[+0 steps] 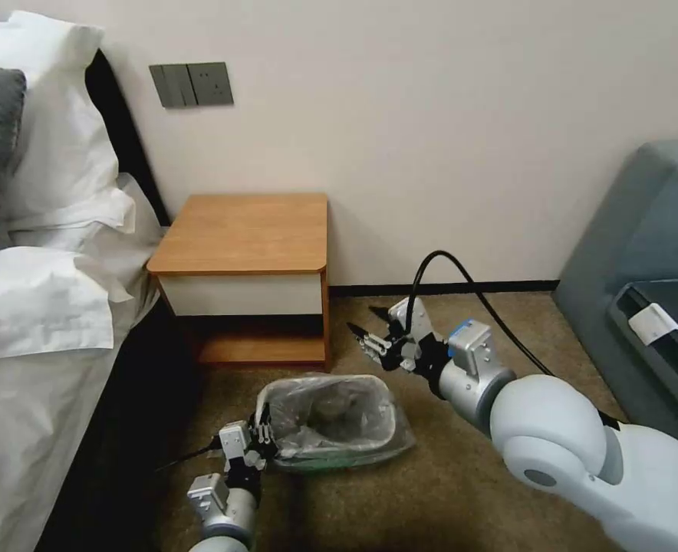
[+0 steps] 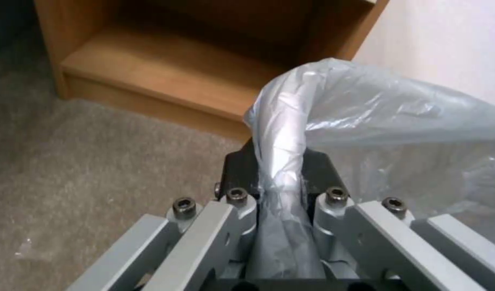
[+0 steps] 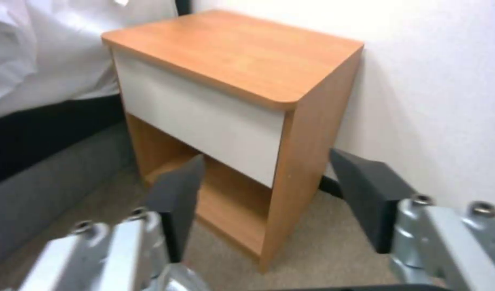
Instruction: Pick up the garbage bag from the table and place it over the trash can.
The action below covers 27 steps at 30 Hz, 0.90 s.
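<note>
A bedroom: a bed (image 1: 40, 368) with white pillows (image 1: 55, 138), a wooden nightstand (image 1: 247, 238) beside it, carpeted floor (image 1: 431, 475).

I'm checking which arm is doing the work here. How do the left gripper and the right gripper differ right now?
The left gripper is shut on the garbage bag at the trash can rim near the robot; the right gripper is open and holds nothing. The left sits low at the can; the right hangs higher, beside the table. Both point away from the robot.
</note>
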### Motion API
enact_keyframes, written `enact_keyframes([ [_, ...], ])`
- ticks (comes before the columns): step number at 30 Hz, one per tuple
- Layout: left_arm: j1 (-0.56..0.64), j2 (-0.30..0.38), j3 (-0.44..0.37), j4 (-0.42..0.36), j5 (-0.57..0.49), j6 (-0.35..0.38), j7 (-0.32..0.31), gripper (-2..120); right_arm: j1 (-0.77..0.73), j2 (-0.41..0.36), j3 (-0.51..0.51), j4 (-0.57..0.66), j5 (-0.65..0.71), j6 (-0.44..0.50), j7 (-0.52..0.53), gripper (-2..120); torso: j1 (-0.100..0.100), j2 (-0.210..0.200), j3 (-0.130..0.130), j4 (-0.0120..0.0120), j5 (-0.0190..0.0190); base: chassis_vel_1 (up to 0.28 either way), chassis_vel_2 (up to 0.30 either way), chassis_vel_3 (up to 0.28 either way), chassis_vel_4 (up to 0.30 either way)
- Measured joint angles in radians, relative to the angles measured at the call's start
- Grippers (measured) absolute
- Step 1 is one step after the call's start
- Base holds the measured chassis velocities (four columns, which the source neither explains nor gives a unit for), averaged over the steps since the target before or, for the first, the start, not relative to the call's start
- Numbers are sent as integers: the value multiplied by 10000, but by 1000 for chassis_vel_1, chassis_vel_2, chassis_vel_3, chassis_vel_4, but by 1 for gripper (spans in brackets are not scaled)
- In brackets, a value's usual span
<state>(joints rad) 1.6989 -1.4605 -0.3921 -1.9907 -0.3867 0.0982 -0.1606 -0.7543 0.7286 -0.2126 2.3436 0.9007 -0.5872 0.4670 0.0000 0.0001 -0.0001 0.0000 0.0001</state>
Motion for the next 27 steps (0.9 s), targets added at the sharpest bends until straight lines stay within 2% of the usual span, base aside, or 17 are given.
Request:
enact_keyframes([
  [2,-1,3,-42,9,-5,74,59,9,35,32,1,-39,44,0,0,69,0,0,1,1,0,0,0,0,0],
  [4,2,48,-117,11,-33,213,186,19,85,90,-7,-87,103,-3,-9,81,0,0,0,1,-1,0,0,0,0],
  [5,2,48,-117,11,-33,213,186,19,85,90,-7,-87,103,-3,-9,81,0,0,0,1,-1,0,0,0,0],
  [6,4,66,-143,11,-33,257,232,23,93,107,-19,-98,119,-2,-10,86,0,0,0,0,-2,0,0,0,0],
  [7,1,92,-195,-6,-32,313,270,31,98,116,-31,-100,140,-2,-11,91,0,0,0,0,-1,0,0,0,0],
  [8,0,103,-222,-51,-30,383,274,34,98,116,-38,-101,177,-2,-9,96,0,0,1,0,-2,0,0,0,0],
  [9,0,103,-222,-51,-30,383,274,34,98,116,-38,-101,177,-2,-9,96,0,0,1,0,-2,0,0,0,0],
  [10,0,108,-254,-104,-29,450,280,39,98,116,-46,-97,227,-2,15,99,0,0,1,0,-1,0,0,0,0],
  [12,8,115,-290,-195,-11,491,287,49,84,117,-54,-73,311,-7,68,100,0,0,1,0,-1,0,0,0,0],
  [14,19,116,-296,-224,10,496,284,53,69,131,-66,-64,333,-10,83,100,0,0,1,-1,-2,0,0,0,0],
  [16,40,117,-310,-227,174,480,237,63,45,173,-96,-59,363,-13,125,100,0,0,1,-1,-1,0,0,0,0],
  [18,55,116,-317,-233,280,456,203,66,39,195,-105,-56,382,-15,146,100,0,-1,1,-1,-2,0,0,0,0],
  [22,98,103,-444,-375,987,177,-54,86,-78,225,-94,50,459,-11,267,100,0,0,1,0,-2,0,0,0,0],
  [23,98,103,-444,-375,987,177,-54,86,-78,225,-94,50,459,-11,267,100,0,0,1,0,-2,0,0,0,0],
  [26,176,109,-684,-670,1173,-34,-146,96,-561,171,265,168,445,66,280,100,0,0,1,2,-4,0,0,0,0],
  [27,255,128,-950,-925,1197,-142,-157,99,-1146,158,714,176,231,181,155,100,0,0,1,2,-4,0,0,0,0],
])
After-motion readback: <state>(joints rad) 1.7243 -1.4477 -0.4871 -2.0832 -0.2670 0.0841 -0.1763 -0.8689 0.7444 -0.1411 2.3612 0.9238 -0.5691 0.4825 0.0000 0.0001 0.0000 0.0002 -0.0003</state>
